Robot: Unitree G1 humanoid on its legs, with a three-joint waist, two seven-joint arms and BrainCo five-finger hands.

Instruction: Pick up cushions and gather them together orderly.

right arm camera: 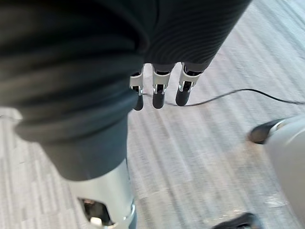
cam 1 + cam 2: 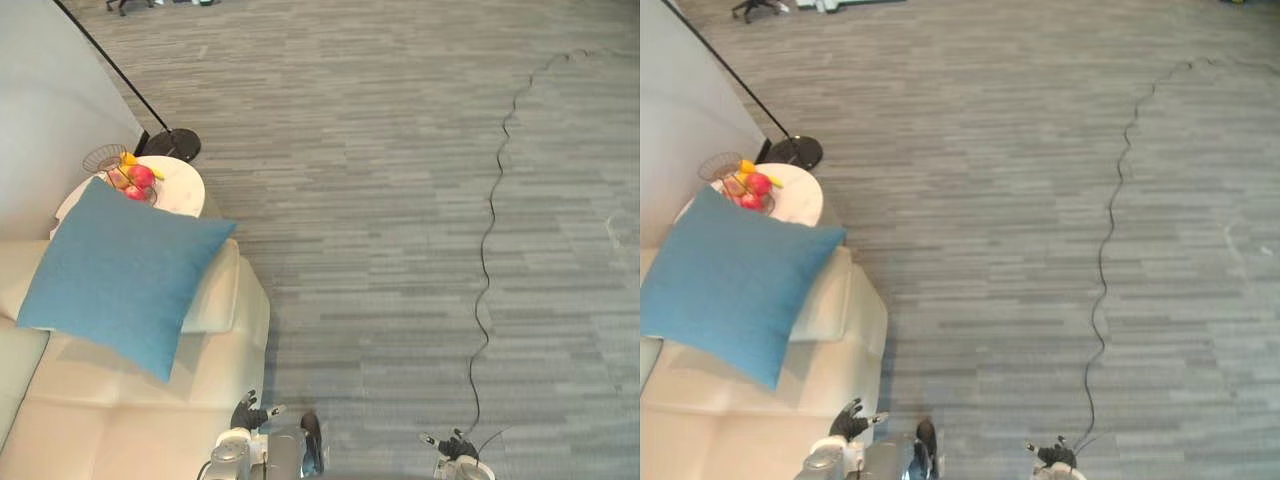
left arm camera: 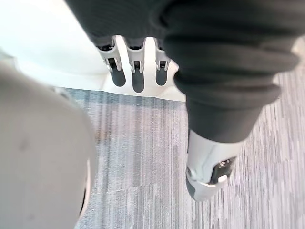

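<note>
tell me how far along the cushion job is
Barely started, it seems. Done: nothing visibly gathered. The blue cushion leans against the sofa arm, untouched. In hand: nothing. The left hand and right hand hang low over the floor, fingers straight and empty. Left: reach the cushion, grasp it and set it down tidily.

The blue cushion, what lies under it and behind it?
The blue cushion rests on the cream sofa, partly over its armrest. Behind it stands a round white table with a wire fruit bowl; the cushion's corner hides the table's near edge.
</note>
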